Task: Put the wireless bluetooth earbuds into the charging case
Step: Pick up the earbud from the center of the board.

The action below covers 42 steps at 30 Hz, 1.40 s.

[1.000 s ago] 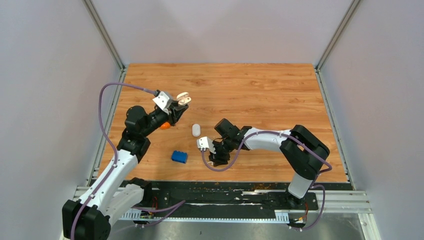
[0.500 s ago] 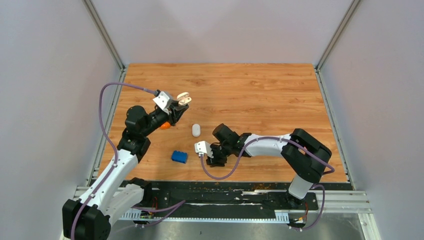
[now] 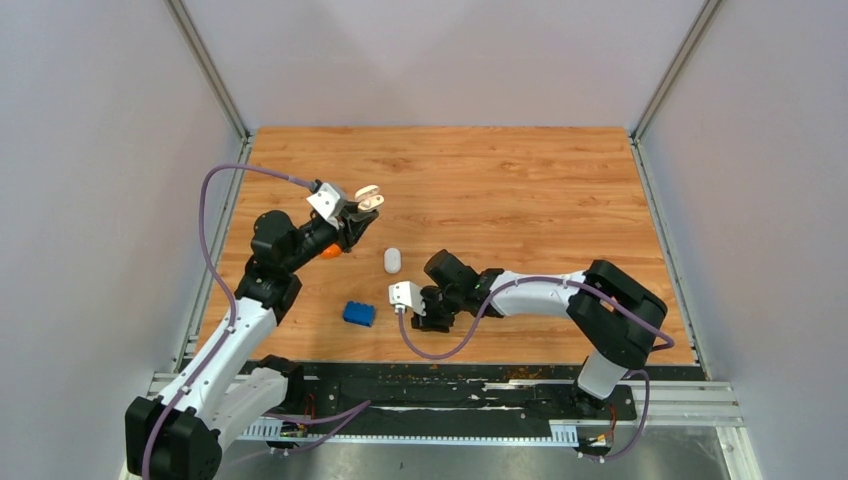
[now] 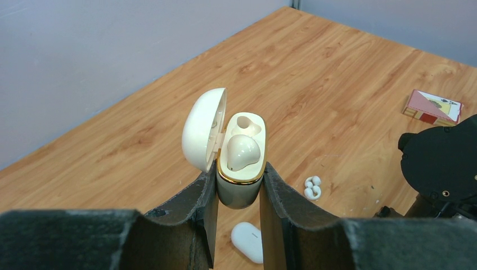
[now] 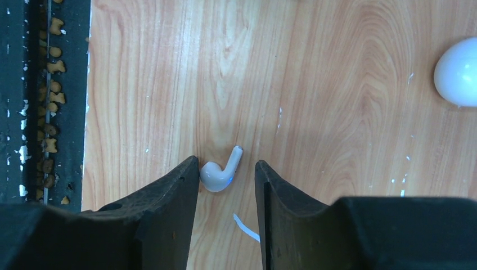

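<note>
Case [image 4: 238, 196], lid open, sat clamped in the left gripper [image 4: 237, 183]. The right gripper [image 5: 226, 166] straddled an earbud [image 5: 215, 176], jaws part-open.

bright, even, diffuse light from overhead in all 3 views. shadows faint and soft-edged, e.g. under the right arm [image 3: 540, 285] on the table [image 3: 520, 180]. wood has a mild sheen, nothing blown out. small soft highlights on the glossy charging case [image 4: 239, 192] and the earbud [image 5: 216, 175]. wrist views: left gripper's fingers [image 4: 194, 216] and right gripper's fingers [image 5: 169, 214], near the lens, are dark and slightly soft; rest sharp. top view a bit low-res.
</note>
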Tool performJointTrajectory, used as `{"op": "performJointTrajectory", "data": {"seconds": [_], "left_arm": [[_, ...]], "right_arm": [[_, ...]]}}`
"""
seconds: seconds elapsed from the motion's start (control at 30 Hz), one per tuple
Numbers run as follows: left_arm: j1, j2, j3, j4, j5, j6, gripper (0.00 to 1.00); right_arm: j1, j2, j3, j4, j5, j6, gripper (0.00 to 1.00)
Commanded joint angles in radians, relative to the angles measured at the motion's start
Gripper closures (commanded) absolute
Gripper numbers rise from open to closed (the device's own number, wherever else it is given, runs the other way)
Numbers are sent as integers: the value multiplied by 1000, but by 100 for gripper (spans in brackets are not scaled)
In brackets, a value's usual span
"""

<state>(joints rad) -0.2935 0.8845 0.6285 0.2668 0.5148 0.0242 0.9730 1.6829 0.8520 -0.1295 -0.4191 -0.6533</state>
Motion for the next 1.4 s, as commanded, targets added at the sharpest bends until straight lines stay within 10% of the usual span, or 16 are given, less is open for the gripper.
{"op": "performJointTrajectory", "data": {"seconds": [0.0, 0.9, 1.37], "left_arm": [[4, 0, 11, 54, 11, -7, 91], [4, -15, -19, 69, 11, -12, 91], [4, 294, -60, 383, 217, 48, 91]], "right_arm": [[-3, 2, 1, -100, 116, 43, 59], [-25, -33, 110, -251, 90, -41, 88], [-128, -214, 474, -881, 101, -348, 89]]}}
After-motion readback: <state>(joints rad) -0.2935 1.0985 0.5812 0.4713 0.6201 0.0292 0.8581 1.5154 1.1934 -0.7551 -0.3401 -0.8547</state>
